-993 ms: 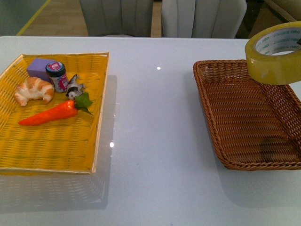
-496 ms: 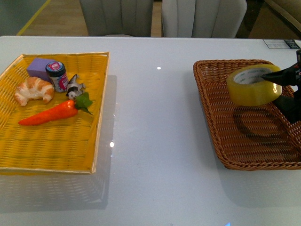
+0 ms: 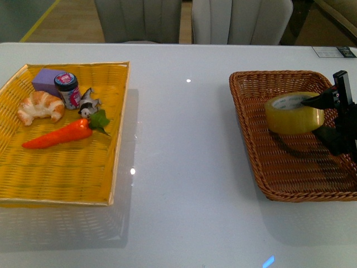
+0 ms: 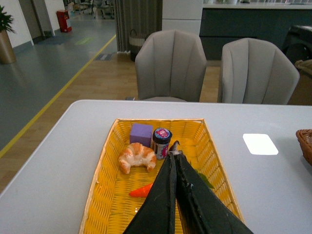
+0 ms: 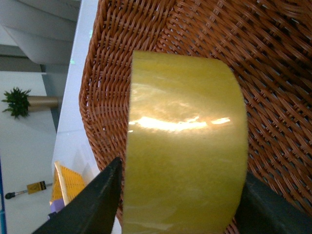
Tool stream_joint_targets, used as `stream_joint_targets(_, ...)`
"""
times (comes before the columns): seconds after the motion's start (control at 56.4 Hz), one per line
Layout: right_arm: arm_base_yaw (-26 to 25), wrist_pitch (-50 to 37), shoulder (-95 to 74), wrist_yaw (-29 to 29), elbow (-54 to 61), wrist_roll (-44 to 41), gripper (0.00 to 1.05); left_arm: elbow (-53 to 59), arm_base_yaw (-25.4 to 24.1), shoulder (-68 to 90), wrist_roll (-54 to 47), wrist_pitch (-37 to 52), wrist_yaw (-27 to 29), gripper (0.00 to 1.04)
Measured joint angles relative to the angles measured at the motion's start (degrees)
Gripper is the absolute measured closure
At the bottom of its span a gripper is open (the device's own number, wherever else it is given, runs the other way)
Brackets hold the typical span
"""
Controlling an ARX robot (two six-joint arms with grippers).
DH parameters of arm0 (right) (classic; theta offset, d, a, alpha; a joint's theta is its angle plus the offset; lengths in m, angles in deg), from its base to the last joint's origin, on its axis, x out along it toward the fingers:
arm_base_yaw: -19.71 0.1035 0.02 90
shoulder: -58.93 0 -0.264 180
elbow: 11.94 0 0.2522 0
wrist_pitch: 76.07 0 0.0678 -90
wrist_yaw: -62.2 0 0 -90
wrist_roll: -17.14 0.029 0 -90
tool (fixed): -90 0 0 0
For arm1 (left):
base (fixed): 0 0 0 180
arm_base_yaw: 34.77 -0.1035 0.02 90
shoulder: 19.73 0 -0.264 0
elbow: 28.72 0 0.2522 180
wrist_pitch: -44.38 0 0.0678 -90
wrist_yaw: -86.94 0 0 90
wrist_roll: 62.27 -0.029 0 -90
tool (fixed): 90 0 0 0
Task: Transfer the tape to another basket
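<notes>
**Where the tape lies**

Because the tape [image 3: 294, 113], core axis near upright, sits low inside the basket [image 3: 239, 106], clamped across its wall by the right end effector [image 3: 318, 118], release likely needs only opening and lifting clear.

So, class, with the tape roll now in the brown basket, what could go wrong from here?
The right pincer grips the yellowish translucent tape roll tilted inside the dark brown woven wicker basket; released so, it might roll. One finger appears to sit in the core opening, so pulling back could drag the roll out.
</notes>
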Motion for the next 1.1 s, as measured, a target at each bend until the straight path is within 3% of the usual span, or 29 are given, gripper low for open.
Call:
stream_joint_targets(0.124,-1.4,-2.2,3.2,-1.0,4.7,0.0,0.08,0.0,0.0,-0.1,0.0,-0.3,0.0,1.03)
stream_joint_targets(0.425,-6.6,-7.8,25.3,-6.1,19.2,-0.3,0.09,0.0,0.0,-0.1,0.0,-0.3,0.0,1.03)
stream_joint_targets(0.638,-8.1,5.0,55.9,-4.7,32.6,-11.8,0.1,0.0,0.0,-0.1,0.0,-0.3,0.0,1.03)
stream_joint_targets(0.744,-5.9,-4.0,65.2,6.5,38.7,-31.0,0.28,0.0,0.0,-0.1,0.0,-0.3,0.0,1.03)
stream_joint_targets(0.851,-3.6,-3.4,70.0,9.5,42.2,-47.8,0.48,0.0,0.0,-0.1,0.0,-0.3,0.0,1.03)
stream_joint_targets(1.099,0.4,2.0,80.1,13.4,47.5,-56.2,0.93,0.0,0.0,-0.1,0.0,-0.3,0.0,1.03)
